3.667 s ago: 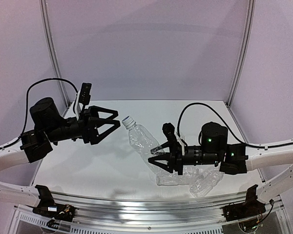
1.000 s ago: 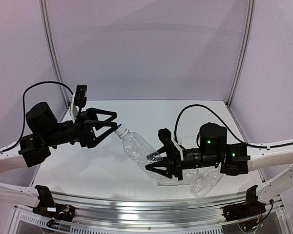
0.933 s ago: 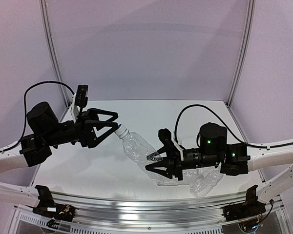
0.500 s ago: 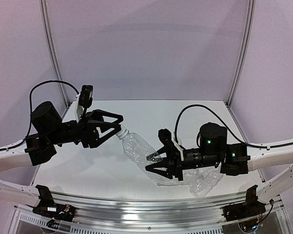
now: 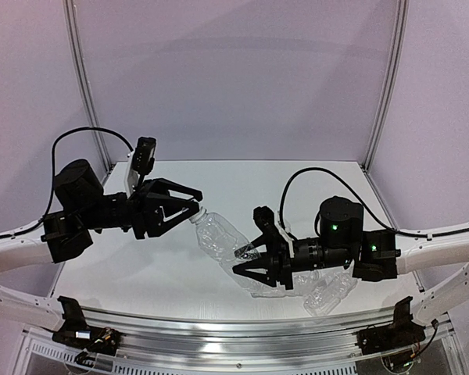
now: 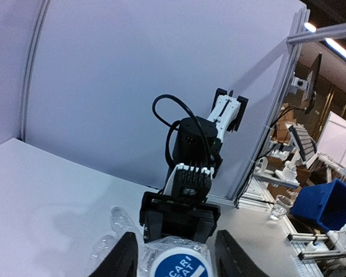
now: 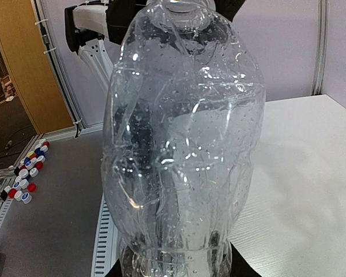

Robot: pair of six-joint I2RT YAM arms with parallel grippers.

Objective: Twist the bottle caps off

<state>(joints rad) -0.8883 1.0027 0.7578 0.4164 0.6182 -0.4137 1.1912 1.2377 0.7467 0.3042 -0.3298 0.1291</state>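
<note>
Nearest to me, on the white bench (image 5: pixel 141 266), a clear plastic bottle (image 5: pixel 332 291) and a second clear plastic bottle (image 5: pixel 275 289) lie on their sides under my right arm. Just past them, my right end effector (image 5: pixel 248 262) is clenched on the fat bottom end of a third clear crinkled plastic bottle (image 5: pixel 223 241). It holds this bottle up off the bench, slanted, with the neck toward my left arm. On that neck sits a small round cap with a blue and white top (image 6: pixel 180 266). My left end effector (image 5: pixel 194 206) has one finger on each side of the cap, very close. I cannot tell if they press on it.

Behind the bench stand plain pale purple walls (image 5: pixel 234 78) with thin metal posts (image 5: pixel 387 86) in the corners. Past the edge of one wall is a busy room with a blue box (image 6: pixel 328 205). Beyond the bench's edge there is a grey tabletop (image 7: pixel 52 231). Little red, white and blue lids (image 7: pixel 24 173) lie on it by a yellow-brown board (image 7: pixel 17 63).
</note>
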